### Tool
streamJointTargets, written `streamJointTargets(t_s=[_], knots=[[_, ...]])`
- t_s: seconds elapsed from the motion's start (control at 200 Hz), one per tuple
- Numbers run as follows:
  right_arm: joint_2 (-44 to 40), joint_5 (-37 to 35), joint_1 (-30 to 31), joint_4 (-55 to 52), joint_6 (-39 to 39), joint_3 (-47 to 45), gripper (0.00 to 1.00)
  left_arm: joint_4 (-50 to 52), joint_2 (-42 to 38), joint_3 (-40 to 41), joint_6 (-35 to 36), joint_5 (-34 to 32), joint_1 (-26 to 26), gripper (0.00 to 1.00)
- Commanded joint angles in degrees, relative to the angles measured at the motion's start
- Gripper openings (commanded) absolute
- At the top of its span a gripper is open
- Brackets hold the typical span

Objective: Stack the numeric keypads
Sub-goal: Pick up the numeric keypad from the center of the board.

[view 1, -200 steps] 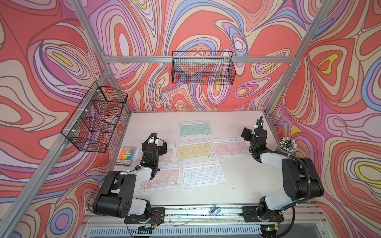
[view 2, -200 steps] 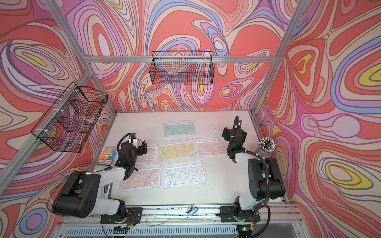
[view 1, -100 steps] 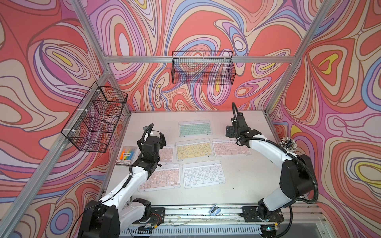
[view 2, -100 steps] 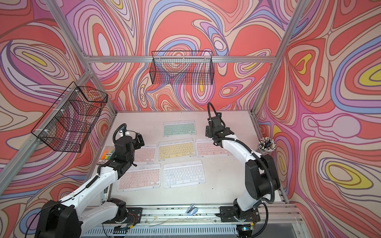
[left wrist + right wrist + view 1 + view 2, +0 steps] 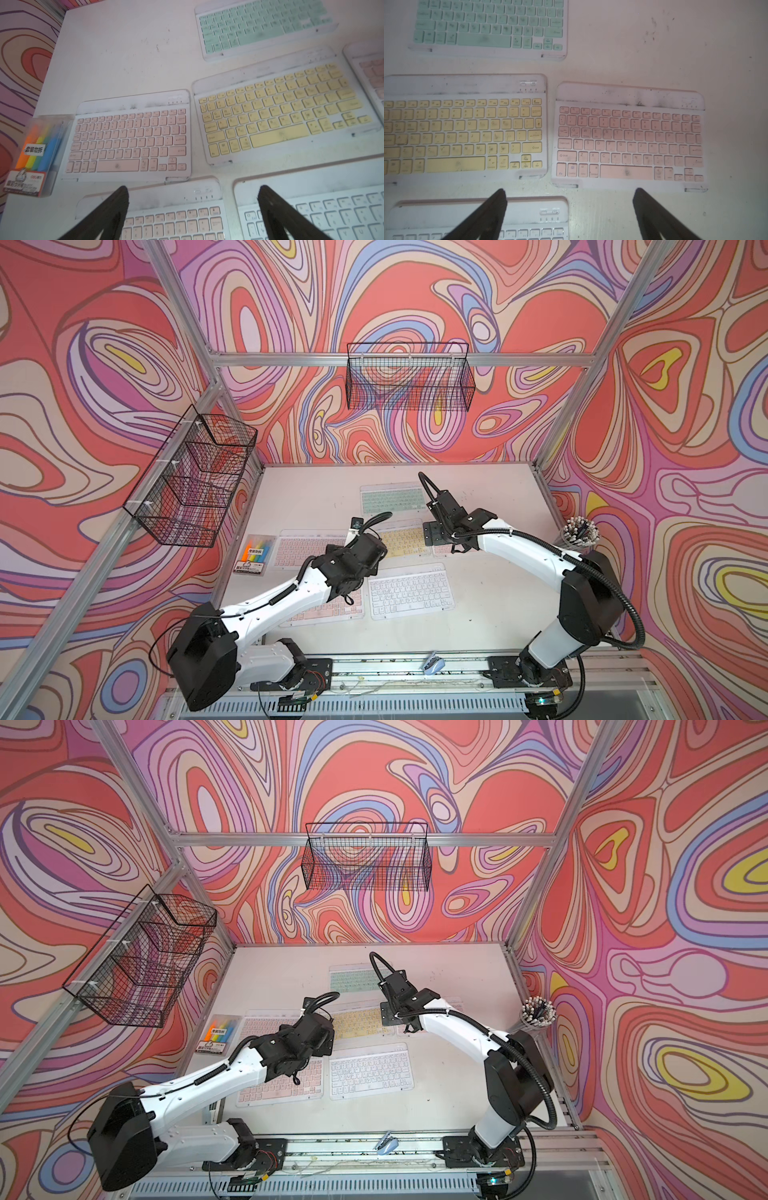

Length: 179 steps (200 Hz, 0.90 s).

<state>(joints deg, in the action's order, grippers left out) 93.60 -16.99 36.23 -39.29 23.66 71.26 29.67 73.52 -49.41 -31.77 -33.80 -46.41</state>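
On the pale table (image 5: 490,614), six keypads are lying flat in a single layer, none stacked. The mint-green keypad (image 5: 390,499) is sitting farthest back. In front of it, the left pink keypad (image 5: 297,549), the yellow keypad (image 5: 405,541) and the right pink keypad (image 5: 629,141) are forming a row. The front pink keypad (image 5: 324,612) and the white keypad (image 5: 409,591) are lying nearest the arms' bases. The left gripper (image 5: 192,187) is hovering with its fingers spread wide and nothing between them, over the neighbouring back corners of the front pink keypad and the white keypad. The right gripper (image 5: 569,189) is likewise gaping and empty, hanging just in front of the yellow keypad and the right pink keypad; the right arm is largely hiding the latter in both top views. A packet of highlighters (image 5: 255,553) is resting just beside the left pink keypad. A cup of pens (image 5: 579,531) is standing at the table's right side.
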Motion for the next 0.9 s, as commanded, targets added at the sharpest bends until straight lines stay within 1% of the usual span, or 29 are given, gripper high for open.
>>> streamJointTargets(t_s=[0.0, 0.05, 0.09, 0.13, 0.23, 0.381, 0.476, 0.556, 0.626, 0.691, 0.756, 0.891], knots=[[-2.4, 3.5, 2.4, -3.4, 3.4, -1.5, 0.98, 17.4, 4.2, -6.7, -9.5, -5.2, -0.8, 1.00], [-2.2, 4.0, 3.4, -3.9, 4.1, -2.0, 0.98, 21.0, 6.1, -9.0, -11.0, -4.0, -0.7, 1.00], [-1.6, 4.2, 3.9, -4.9, 4.7, -2.1, 0.98, 22.0, 7.1, -9.8, -10.8, -2.1, -0.8, 1.00], [-1.0, 4.3, 4.2, -5.6, 5.5, -2.4, 0.97, 21.2, 7.5, -9.4, -10.6, 0.3, -0.7, 1.00], [-1.4, 4.3, 4.3, -5.2, 7.1, -4.3, 0.96, 17.8, 7.1, -5.9, -12.9, 6.1, -0.7, 1.00], [-2.9, 6.2, 4.3, -4.4, 9.0, -7.0, 0.95, 9.8, 3.0, 0.0, -12.7, 17.8, -0.7, 1.00], [-3.5, 8.5, 4.3, -4.4, 10.5, -8.6, 0.95, 8.1, -0.6, 2.3, -14.2, 22.0, -0.8, 1.00], [-5.3, 10.3, 4.3, -3.0, 11.2, -10.9, 0.89, 6.0, -3.8, 4.5, -15.2, 26.0, -0.7, 1.00], [-8.0, 11.2, 4.3, -1.7, 12.4, -12.8, 0.82, 3.7, -6.1, 6.5, -17.4, 28.5, -0.8, 0.99], [-10.4, 11.3, 4.3, -0.2, 13.0, -14.3, 0.80, 1.3, -7.3, 8.4, -19.0, 30.8, -0.8, 0.98], [-10.7, 12.1, 4.3, -0.5, 13.1, -14.6, 0.80, 0.3, -6.7, 9.1, -20.1, 32.1, -0.8, 0.98], [-9.9, 15.1, 4.3, 0.4, 13.6, -16.2, 0.85, -2.2, -4.3, 9.6, -21.2, 34.0, -1.2, 0.99]])
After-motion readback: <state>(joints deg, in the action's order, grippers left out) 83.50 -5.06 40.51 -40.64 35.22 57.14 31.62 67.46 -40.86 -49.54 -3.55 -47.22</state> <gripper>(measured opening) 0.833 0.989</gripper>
